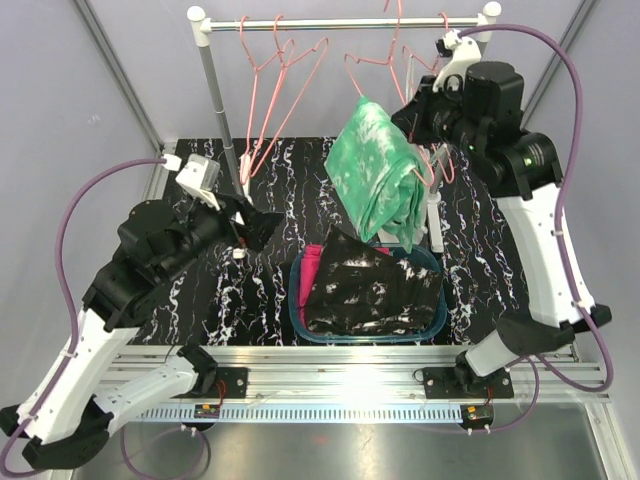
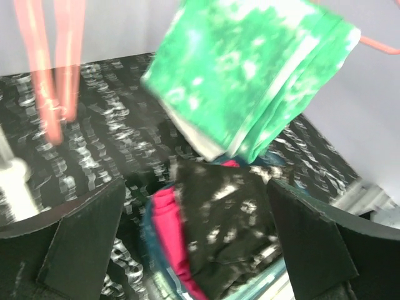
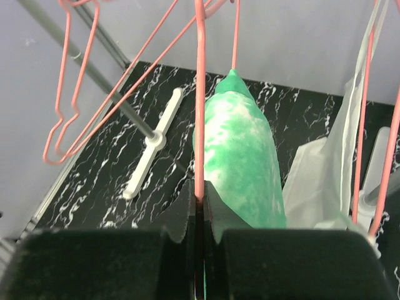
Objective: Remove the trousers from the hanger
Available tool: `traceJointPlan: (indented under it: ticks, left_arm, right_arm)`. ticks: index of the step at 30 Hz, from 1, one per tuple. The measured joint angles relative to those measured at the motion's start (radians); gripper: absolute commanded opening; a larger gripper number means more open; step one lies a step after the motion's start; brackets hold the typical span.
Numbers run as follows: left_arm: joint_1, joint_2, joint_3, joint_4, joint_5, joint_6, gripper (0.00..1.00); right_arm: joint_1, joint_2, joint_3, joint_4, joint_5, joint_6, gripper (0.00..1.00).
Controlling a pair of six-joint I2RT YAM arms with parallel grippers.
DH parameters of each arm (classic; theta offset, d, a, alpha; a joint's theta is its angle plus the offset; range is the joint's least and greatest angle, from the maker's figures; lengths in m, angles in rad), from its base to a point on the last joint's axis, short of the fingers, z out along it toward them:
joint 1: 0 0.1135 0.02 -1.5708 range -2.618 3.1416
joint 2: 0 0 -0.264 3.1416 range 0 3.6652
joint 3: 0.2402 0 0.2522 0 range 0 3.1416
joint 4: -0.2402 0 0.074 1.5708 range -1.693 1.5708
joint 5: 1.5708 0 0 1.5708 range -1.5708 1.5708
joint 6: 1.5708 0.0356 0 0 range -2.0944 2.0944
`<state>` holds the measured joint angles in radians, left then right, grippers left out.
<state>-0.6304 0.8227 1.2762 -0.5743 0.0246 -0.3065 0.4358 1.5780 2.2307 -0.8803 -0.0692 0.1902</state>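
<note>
Basket (image 1: 365, 341) sits at the near edge of the black marbled mat (image 1: 210, 300), its front rim just beside the metal frame (image 1: 330, 365) that carries the arm bases. To the left of the basket and behind it, mat shows out to its borders. The upright post (image 1: 222, 110) of the clothes rail (image 1: 345, 22) stands behind and left of the basket. Bare pink hangers (image 1: 275, 90) dangle from the rail just beside the post.

Inside the basket lie two garments. The black trousers (image 1: 370, 290) with white splashes are on top and cover most of it. The magenta trousers (image 1: 311, 268) lie under them, showing along the basket's left side and at its rear edge.

The green trousers (image 1: 380, 170) are not in the basket. They hang folded above its rear rim, their lower end dipping toward the right rear corner. Whether they touch the rim cannot be told.

The left gripper (image 1: 250, 228) hovers up and left of the basket with its fingers (image 2: 87, 237) spread wide, grasping nothing. The right gripper (image 3: 200, 190) is above and behind the basket's right rear corner. It is pinched tight on a pink hanger wire (image 3: 200, 94) just beside the green trousers.
</note>
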Motion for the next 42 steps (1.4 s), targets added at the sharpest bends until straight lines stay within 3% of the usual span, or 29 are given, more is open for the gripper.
traceJointPlan:
  ticks: [10, 18, 23, 36, 42]
  left_arm:
    - [-0.288, 0.072, 0.019, 0.127, -0.137, 0.008, 0.99]
    - [-0.646, 0.251, 0.103, 0.22, -0.448, 0.075, 0.99]
    - [-0.77, 0.399, 0.143, 0.275, -0.581, 0.133, 0.99]
    - [-0.813, 0.636, 0.211, 0.352, -0.81, 0.247, 0.97]
    - [-0.792, 0.672, 0.211, 0.391, -0.837, 0.283, 0.81]
  right_arm:
    - [0.008, -0.235, -0.217, -0.004, -0.066, 0.06, 0.0]
    - [0.058, -0.359, -0.394, 0.019, -0.071, 0.096, 0.0]
    - [0.105, -0.423, -0.497, 0.051, -0.021, 0.105, 0.0]
    - [0.201, -0.468, -0.522, 0.097, 0.107, 0.121, 0.0]
    - [0.232, -0.468, -0.516, 0.098, 0.101, 0.132, 0.0]
